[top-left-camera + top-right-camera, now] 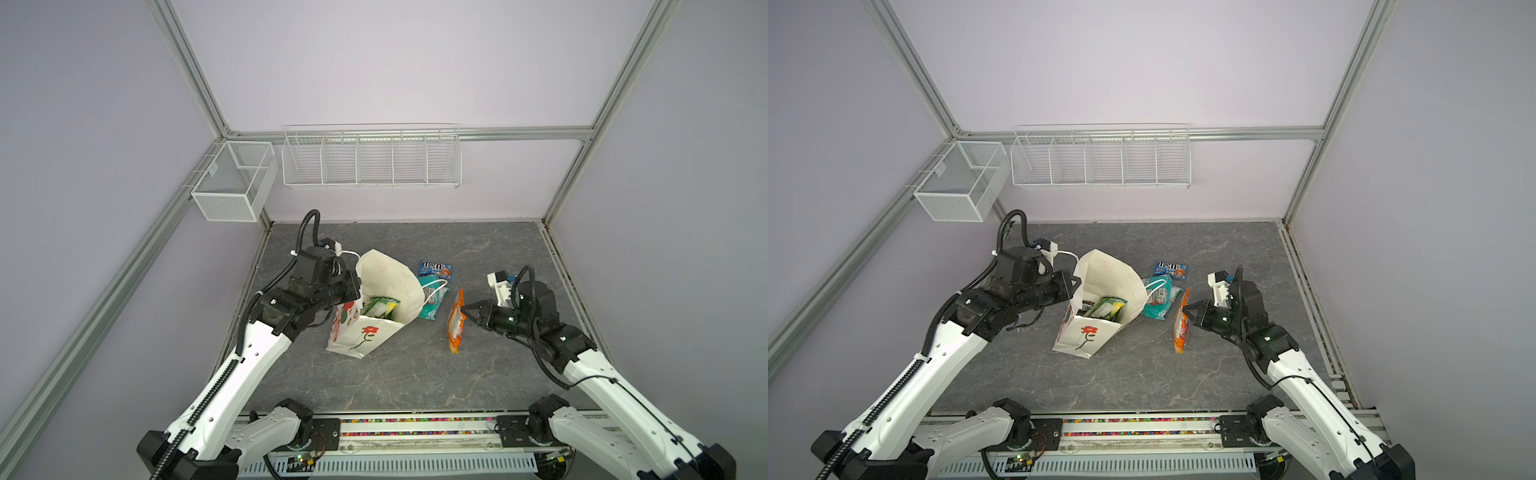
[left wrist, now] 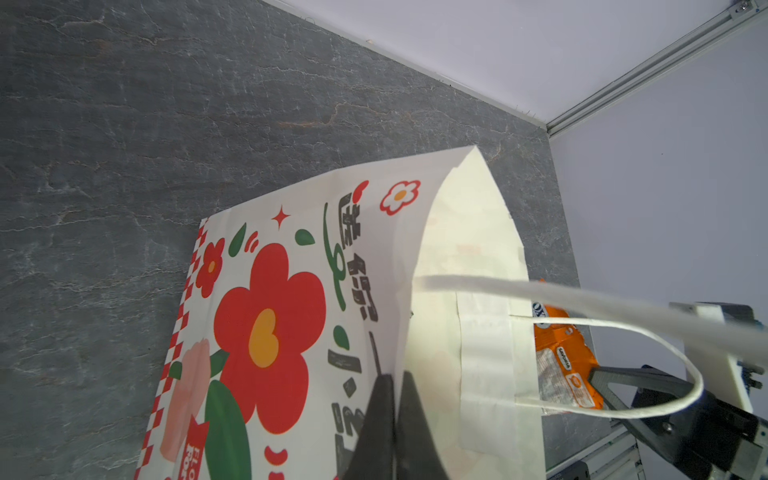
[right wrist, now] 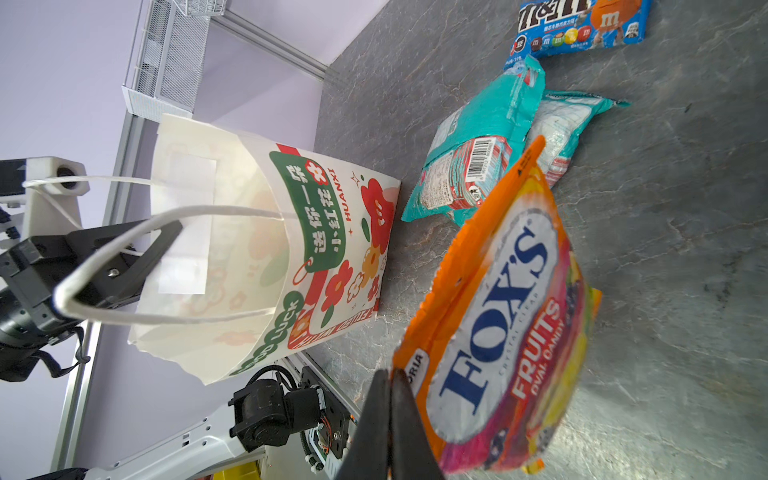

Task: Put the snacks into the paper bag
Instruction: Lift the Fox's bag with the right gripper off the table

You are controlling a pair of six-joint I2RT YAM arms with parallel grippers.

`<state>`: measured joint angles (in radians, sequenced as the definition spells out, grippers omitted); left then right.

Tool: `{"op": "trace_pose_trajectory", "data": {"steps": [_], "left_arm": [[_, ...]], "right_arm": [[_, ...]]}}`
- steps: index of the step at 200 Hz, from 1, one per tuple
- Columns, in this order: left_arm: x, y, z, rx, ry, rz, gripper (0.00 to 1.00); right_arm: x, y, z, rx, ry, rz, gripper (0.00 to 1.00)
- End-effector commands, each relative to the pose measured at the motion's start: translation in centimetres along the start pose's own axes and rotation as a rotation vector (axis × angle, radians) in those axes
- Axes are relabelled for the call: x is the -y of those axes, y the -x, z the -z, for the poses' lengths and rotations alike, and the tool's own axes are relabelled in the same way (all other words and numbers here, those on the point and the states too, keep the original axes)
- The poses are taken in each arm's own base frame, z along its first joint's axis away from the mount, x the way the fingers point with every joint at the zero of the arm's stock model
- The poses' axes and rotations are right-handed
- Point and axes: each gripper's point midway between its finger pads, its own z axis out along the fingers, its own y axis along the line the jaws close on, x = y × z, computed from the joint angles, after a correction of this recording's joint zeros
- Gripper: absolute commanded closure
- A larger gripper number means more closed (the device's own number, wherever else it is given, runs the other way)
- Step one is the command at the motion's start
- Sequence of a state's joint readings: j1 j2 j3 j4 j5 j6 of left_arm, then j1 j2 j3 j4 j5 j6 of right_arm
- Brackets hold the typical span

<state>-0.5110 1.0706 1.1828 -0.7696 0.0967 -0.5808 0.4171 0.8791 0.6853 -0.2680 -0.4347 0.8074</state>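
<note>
The white paper bag (image 1: 361, 336) (image 1: 1086, 336) stands open at centre-left, tilted. My left gripper (image 1: 358, 286) (image 2: 392, 382) is shut on its side rim. A yellow-green bag (image 1: 380, 307) lies inside. My right gripper (image 1: 465, 309) (image 3: 390, 374) is shut on the edge of the orange FOX'S bag (image 1: 456, 328) (image 3: 498, 311), which is held on edge just right of the paper bag. A teal bag (image 1: 432, 303) (image 3: 478, 158) lies on the table between them, under a cord handle (image 1: 434, 289). Behind it lies the blue M&M's pack (image 1: 436, 268) (image 3: 582, 25).
A long white wire basket (image 1: 372, 160) hangs on the back wall and a mesh basket (image 1: 232, 183) on the left wall, above the table. The arm bases sit on a rail (image 1: 415, 432) along the front edge. Aluminium frame posts (image 1: 569, 174) stand at the table's back corners.
</note>
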Motion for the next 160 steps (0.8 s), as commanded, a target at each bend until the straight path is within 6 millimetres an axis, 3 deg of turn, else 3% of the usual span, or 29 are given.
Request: {"op": "trace_pose_trajectory", "data": {"steps": [1,160], "left_arm": [[0.0,0.8,0.9,0.054,-0.005,-0.026,1.00],[-1.5,0.2,1.7,0.056,0.039,-0.030,1.00]], "right_arm": [[-3.1,1.4,1.0,0.041,0.073,0.071,0.94],[-10.0,3.3,2.1,0.038,0.161,0.204,0.94]]}}
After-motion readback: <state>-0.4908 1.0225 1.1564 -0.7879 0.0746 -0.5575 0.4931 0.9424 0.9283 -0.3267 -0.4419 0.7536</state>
